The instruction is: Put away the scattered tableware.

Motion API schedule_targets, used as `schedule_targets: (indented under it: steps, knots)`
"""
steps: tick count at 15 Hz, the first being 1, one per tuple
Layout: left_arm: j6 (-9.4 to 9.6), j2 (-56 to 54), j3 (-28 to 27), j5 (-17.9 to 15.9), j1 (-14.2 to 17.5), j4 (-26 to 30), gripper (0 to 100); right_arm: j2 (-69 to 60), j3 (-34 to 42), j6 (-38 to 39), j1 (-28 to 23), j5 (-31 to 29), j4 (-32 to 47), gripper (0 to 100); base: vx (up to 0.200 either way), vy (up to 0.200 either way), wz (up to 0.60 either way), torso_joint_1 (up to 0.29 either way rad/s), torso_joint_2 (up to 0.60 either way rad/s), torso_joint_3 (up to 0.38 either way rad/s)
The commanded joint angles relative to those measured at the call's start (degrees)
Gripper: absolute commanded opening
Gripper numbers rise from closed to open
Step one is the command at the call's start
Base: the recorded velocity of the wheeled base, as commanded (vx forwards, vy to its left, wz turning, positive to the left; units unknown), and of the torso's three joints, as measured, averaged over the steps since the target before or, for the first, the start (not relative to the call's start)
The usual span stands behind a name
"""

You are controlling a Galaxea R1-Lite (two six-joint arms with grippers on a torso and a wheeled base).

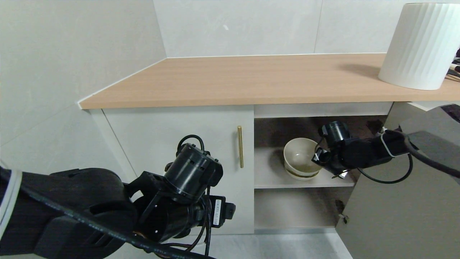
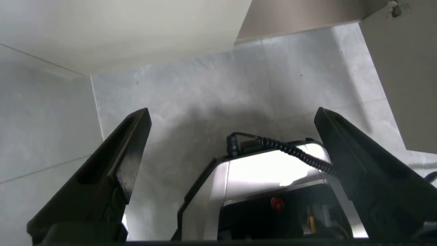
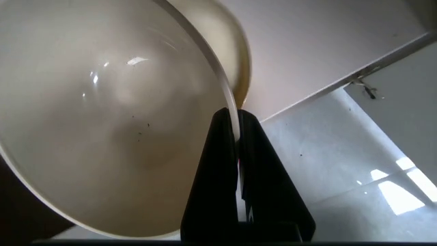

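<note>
Partly cropped, bowl [image 3: 116,102] is pinched by right hand [image 3: 237,137].

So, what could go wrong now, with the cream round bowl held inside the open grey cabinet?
1. The right gripper pinches the cream round bowl only at its rim, and the bowl is tilted. If released like this, it may roll or tip on the grey shelf.
2. The black cable hanging in a loop is close to the open cabinet door and might snag on withdrawal.
</note>
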Motion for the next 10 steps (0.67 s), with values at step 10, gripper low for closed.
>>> schedule_targets:
  steps: [10]
  knots:
    - [0.0, 0.1, 0.0, 0.0, 0.1, 0.0, 100, 4.7, -1.5, 0.0, -0.8, -0.1, -3.3, 0, 0.0, 0.0, 0.0, 0.0, 0.0, 0.0]
